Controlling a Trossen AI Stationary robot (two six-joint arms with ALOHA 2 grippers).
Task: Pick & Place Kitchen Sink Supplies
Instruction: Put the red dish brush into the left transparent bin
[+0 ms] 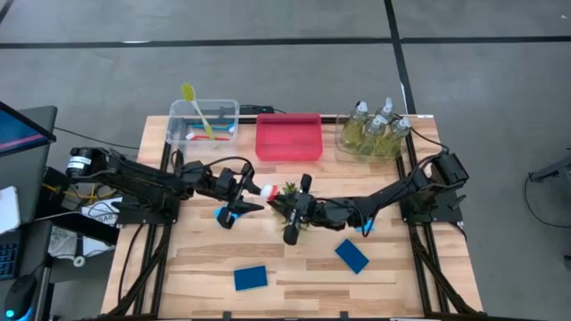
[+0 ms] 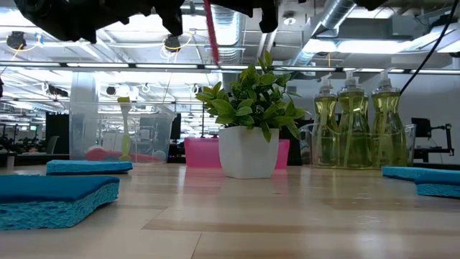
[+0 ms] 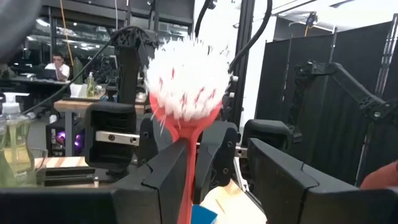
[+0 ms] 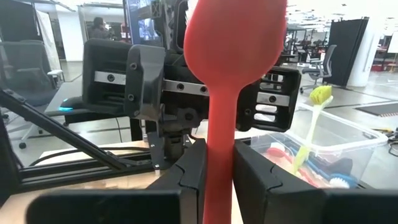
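Blue sponges (image 2: 57,196) lie closest to the low camera, two by the table's near edge and untouched, while above the table's middle we catch a red brush (image 3: 188,118) mid-handover, its white bristle head facing the left wrist camera. Our right gripper (image 4: 217,177) is clamped on the red handle, and the left gripper (image 3: 214,180) brackets the same stem with its fingers set wider; we cannot tell whether they are pressing on it yet. Both arms meet over a small leafy plant (image 2: 251,108) in a white pot at the table's centre. Toward the far edge stand a clear bin (image 1: 203,122) at the left holding a yellow brush (image 1: 194,105) and other brushes, a pink bin (image 1: 288,136) in the middle, and pump bottles (image 1: 375,125) of yellow-green liquid in a clear container at the right. We judge the brush is bound for the clear bin, so the handover should finish cleanly: one gripper must be firmly closed before the other lets go, and the brush should be carried high enough to clear the plant's leaves before it swings toward the far left corner.
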